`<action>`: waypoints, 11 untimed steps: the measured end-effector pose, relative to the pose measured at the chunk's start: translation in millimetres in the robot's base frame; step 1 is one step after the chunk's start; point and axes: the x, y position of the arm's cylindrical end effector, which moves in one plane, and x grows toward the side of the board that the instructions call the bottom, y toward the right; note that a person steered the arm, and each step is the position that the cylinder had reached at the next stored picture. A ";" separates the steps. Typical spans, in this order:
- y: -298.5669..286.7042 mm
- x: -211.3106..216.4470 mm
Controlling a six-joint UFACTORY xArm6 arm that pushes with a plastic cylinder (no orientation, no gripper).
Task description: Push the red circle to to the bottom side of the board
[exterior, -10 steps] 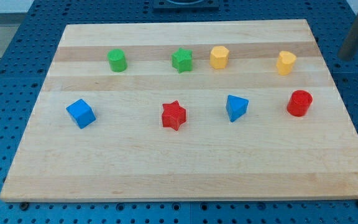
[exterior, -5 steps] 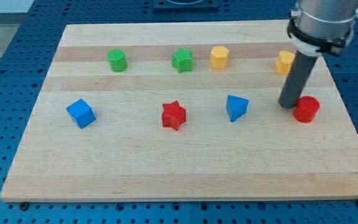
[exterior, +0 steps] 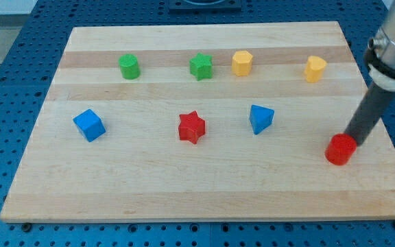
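Camera view, red circle point(exterior: 340, 149) pushed lower, my tip point(exterior: 353, 140) touching

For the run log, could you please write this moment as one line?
tip: touching red circle, upper right | red circle: lower right of board, short of bottom edge

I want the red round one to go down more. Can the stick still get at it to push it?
Probably yes. My tip sits right against the red circle, on its upper right side, with nothing between them. The board below the circle is bare, so the way down looks free.
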 end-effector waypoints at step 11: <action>74.1 -161.7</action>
